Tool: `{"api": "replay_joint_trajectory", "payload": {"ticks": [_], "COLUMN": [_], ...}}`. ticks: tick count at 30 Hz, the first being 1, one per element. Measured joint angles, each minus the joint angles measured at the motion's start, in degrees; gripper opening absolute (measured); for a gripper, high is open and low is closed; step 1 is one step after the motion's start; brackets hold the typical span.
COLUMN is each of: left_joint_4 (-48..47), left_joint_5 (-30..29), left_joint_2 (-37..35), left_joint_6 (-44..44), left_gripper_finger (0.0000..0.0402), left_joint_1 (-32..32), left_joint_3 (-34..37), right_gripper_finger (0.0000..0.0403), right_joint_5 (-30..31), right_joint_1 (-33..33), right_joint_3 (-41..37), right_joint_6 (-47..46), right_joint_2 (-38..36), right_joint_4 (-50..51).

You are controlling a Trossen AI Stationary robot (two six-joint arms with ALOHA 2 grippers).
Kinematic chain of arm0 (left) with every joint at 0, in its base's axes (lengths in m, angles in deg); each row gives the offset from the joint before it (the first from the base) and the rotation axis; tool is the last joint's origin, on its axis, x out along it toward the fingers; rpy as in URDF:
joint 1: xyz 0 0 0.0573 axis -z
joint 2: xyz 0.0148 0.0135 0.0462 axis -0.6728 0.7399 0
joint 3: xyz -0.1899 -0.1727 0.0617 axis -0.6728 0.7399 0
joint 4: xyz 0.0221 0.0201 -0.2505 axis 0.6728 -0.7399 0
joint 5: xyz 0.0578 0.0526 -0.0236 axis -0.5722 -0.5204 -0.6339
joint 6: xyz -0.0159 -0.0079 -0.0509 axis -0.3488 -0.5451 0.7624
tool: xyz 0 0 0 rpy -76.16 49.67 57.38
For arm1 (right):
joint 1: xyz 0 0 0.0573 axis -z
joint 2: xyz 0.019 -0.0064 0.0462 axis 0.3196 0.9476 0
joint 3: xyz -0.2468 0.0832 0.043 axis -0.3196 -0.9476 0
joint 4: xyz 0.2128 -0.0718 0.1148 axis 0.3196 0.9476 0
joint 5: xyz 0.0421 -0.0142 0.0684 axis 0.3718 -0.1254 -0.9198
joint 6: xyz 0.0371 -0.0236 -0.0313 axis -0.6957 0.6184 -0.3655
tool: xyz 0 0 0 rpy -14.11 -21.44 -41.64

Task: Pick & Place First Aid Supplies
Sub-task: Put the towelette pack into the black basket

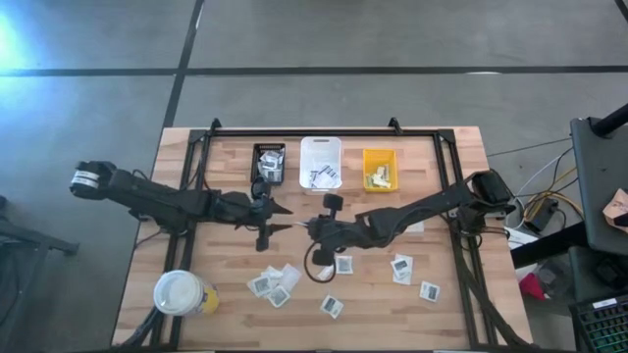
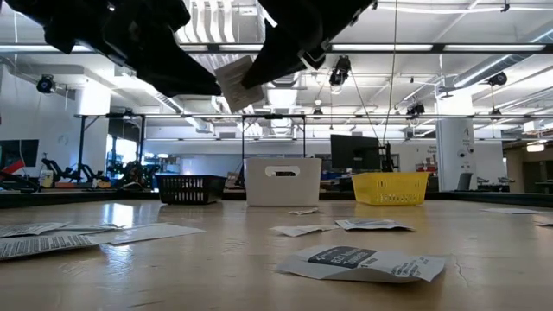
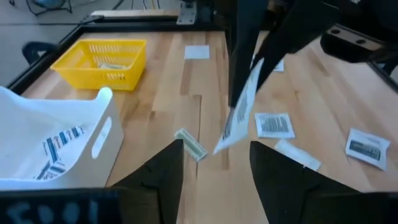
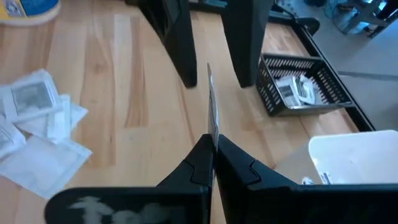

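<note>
Currently: left gripper (image 1: 282, 217) open mid-table, fingers clear of packet (image 4: 212, 112). Right gripper (image 1: 312, 227) pinches packet edge, held upright above table. Close your left gripper on the packet first, then open the right; then carry packet level toward black bin, release low inside.

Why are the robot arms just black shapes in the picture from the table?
Low view: bright ceiling lights behind the arms turn them into dark shapes; the nearest packet looks a bit soft. Left wrist view: its own end effector is blurred.
</note>
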Motion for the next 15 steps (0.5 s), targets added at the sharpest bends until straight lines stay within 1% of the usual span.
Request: {"api": "replay_joint_trajectory", "payload": {"ticks": [3,7,12,15], "left_joint_4": [0.6,1.4,5.0,5.5], "left_joint_5": [0.9,4.7,5.1,5.1], "left_joint_2": [0.0,0.0,0.0,0.0], "left_joint_6": [-0.1,-0.7,-1.1,-1.2], "left_gripper_finger": [0.0179,0.0176,0.0162,0.0143], "left_joint_1": [0.0,0.1,0.1,0.1], "left_joint_3": [0.0,0.0,0.0,0.0], "right_gripper_finger": [0.0008,0.0008,0.0008,0.0008], "right_joint_5": [-0.1,-0.1,-0.1,-0.1], "right_joint_1": [0.0,0.2,0.2,0.2], "right_joint_3": [0.0,0.0,0.0,0.0], "right_joint_6": [0.1,0.4,0.5,0.5], "right_joint_2": [0.0,0.0,0.0,0.0], "right_joint_4": [-1.3,-3.1,-6.5,-6.7]}}
